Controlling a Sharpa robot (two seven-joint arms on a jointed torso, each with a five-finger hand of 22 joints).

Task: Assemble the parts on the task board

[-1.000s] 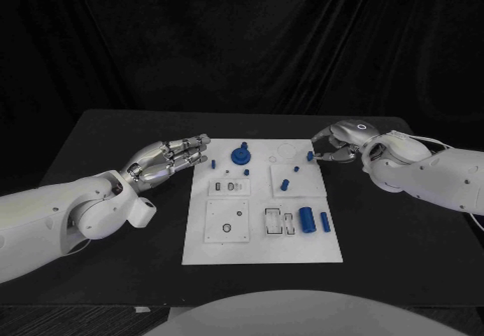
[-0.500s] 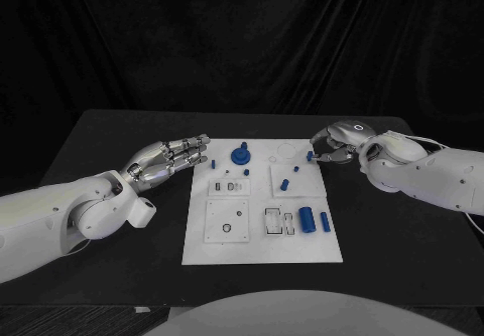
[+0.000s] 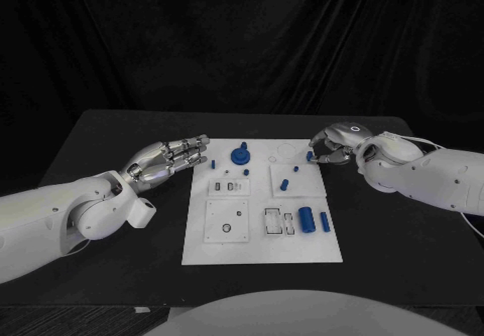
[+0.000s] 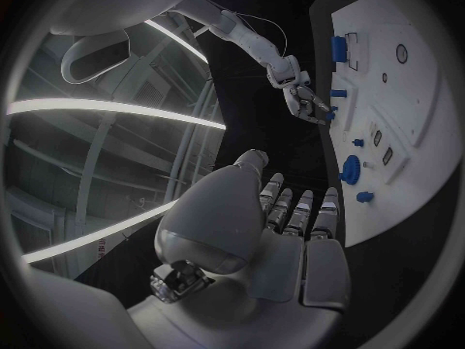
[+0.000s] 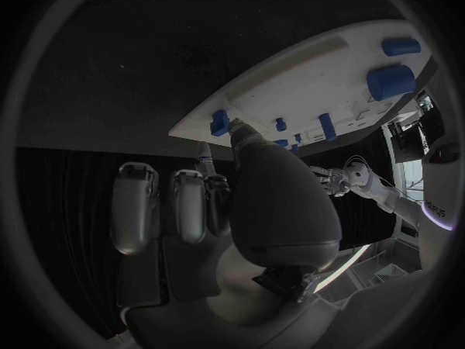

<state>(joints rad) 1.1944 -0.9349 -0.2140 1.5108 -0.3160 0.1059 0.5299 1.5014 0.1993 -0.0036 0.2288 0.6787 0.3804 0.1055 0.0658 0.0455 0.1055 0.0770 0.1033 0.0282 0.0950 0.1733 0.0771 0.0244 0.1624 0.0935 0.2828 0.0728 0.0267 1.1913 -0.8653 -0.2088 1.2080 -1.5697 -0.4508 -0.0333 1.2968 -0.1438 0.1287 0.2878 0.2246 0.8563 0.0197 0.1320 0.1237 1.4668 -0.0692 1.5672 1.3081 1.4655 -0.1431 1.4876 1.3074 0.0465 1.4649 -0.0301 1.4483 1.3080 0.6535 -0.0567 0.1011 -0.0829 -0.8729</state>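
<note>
**Right hand by a small peg at the board's far right edge**

Board (image 3: 260, 248): white plate, centre of the black table (image 3: 101, 140), flat, long side running away from the robot. Blue parts sit on it: a knob (image 3: 241, 155) at the far end, a short peg (image 3: 285, 185) mid-board, two cylinders (image 3: 305, 219) side by side toward the near right.

Right hand (image 3: 333, 148): at the board's far right edge, thumb tip at a small blue peg (image 3: 310, 157), index fingertip still apart from it. The right wrist view shows thumb and a finger closing on that part at the board's rim; I read it as not yet a pinch, the finger still being off the part.

Left hand (image 3: 166, 159): hovers just off the board's left edge, fingers straight and close together, holding nothing, touching nothing.

Handling, as judgement: parts look like hard plastic, light, stiff, smooth. Likely to slip or roll if pinched off-centre. Take the peg across its sides, mid-length. The cylinders would roll if nudged.

Surface and room: matte black tabletop, dark curtain behind. Bare table on both sides of the board gives each arm space to approach.
</note>
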